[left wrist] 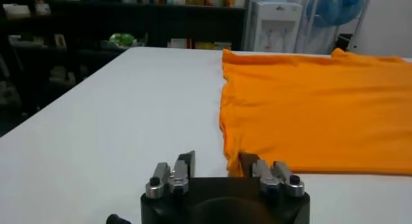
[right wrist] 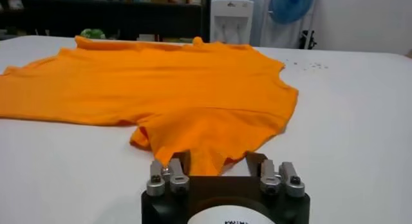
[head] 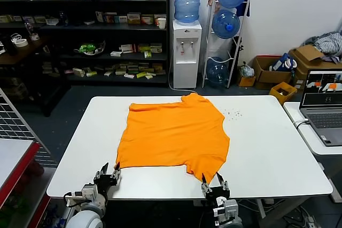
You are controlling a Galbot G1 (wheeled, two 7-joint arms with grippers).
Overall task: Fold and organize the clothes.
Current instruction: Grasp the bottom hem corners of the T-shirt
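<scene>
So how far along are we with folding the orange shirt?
Done: the bright orange cotton T-shirt lies spread flat on the white table, no fold made. In hand: the left gripper is at its near left corner, and the right gripper straddles the near right corner, jaws apart. Left: every fold and tidying.

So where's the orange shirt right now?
In the head view the shirt lies spread flat mid-table, its near edge toward the robot, with the left tool at one near corner and the right tool at the other.
</scene>
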